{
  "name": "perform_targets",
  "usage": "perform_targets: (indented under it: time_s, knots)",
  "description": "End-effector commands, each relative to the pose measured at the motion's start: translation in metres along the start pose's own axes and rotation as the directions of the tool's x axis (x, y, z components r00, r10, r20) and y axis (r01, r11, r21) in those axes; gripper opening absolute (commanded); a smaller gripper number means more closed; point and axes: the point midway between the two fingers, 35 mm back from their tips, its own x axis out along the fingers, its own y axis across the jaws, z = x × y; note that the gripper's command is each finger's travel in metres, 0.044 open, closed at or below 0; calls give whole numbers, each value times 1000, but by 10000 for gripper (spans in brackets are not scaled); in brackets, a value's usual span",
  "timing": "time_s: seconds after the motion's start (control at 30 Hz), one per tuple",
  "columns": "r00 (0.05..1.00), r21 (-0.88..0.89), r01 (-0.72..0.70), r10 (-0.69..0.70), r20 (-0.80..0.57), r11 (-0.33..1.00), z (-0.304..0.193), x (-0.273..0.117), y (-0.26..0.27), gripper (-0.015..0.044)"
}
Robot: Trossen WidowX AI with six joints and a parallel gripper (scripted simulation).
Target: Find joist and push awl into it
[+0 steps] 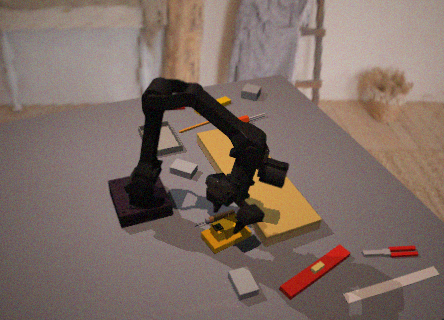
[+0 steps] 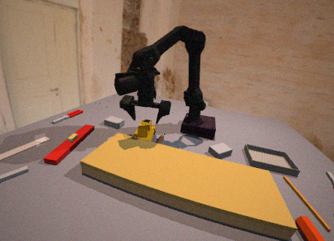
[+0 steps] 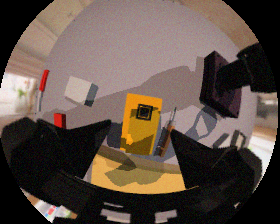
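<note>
The yellow stud finder [image 1: 212, 242] [image 2: 144, 132] [image 3: 132, 104] sits on the table beside the panel's near end. My gripper [image 1: 226, 220] [image 2: 146, 120] [image 3: 141, 127] points down just above it, open and empty, with its fingertips on either side of the stud finder's raised body. The brown-handled awl [image 1: 228, 214] [image 2: 160, 138] [image 3: 166, 138] lies on the table between the stud finder and the arm's base side. The yellow floor panel [image 1: 290, 204] [image 2: 180, 176] [image 3: 162, 183] lies flat; no hole is visible in it, and the joist is hidden. The grey tray [image 1: 169, 140] [image 2: 268, 159] is empty.
Grey blocks [image 1: 183, 168] [image 1: 243, 282] [image 2: 220, 150] [image 3: 79, 90] lie around the work area. A red level [image 1: 315, 271] [image 2: 69, 144], red-handled pliers [image 1: 402, 251] and a pale strip [image 1: 392, 285] lie beyond the panel's near end. An orange pencil [image 2: 306, 202] and screwdriver lie near its far end.
</note>
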Motion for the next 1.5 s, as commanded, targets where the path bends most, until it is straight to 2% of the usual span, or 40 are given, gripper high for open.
perform_targets:
  time_s: [0.0,0.7,0.83,1.47]
  knots:
    - [1000,3,1,-1,4,1000,-2,7,0,440]
    - [1000,3,1,-1,4,1000,-9,37,-1,440]
    - [1000,3,1,-1,4,1000,-9,37,-1,335]
    - [1000,3,1,-1,4,1000,-9,37,-1,208]
